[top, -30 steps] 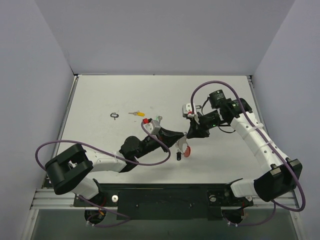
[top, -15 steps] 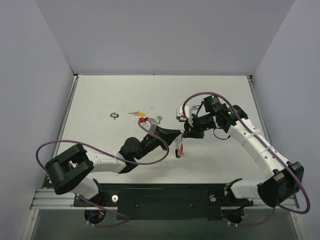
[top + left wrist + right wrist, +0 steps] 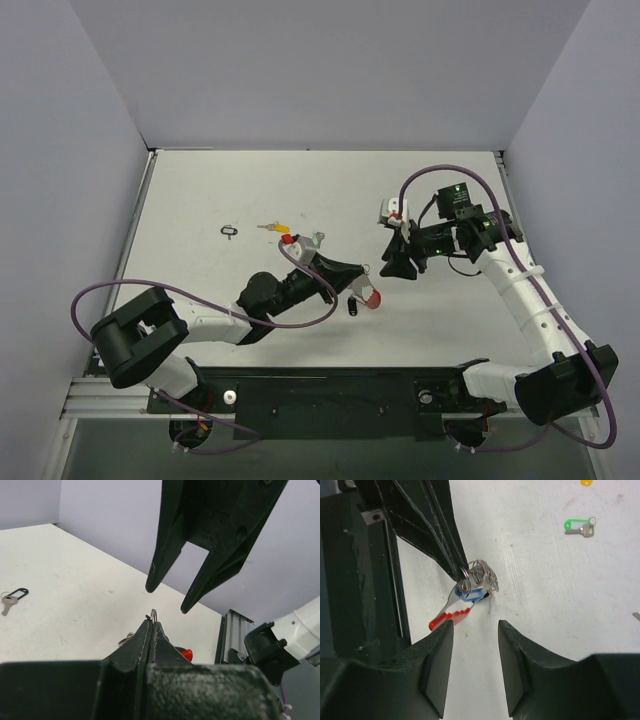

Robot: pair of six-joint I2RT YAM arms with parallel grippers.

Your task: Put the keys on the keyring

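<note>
White tabletop (image 3: 200,200) under grey walls (image 3: 330,70). Black left gripper (image 3: 151,622) clenched on silver beaded keyring (image 3: 479,575) with red curved tag. Black right gripper (image 3: 475,627) partly open, just beside keyring. Green-tagged silver key (image 3: 577,527) well apart from keyring.

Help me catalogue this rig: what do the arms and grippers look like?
The left arm and right arm have white links, black joints and looping purple cables. The left gripper and right gripper are black with tapered fingers.
</note>
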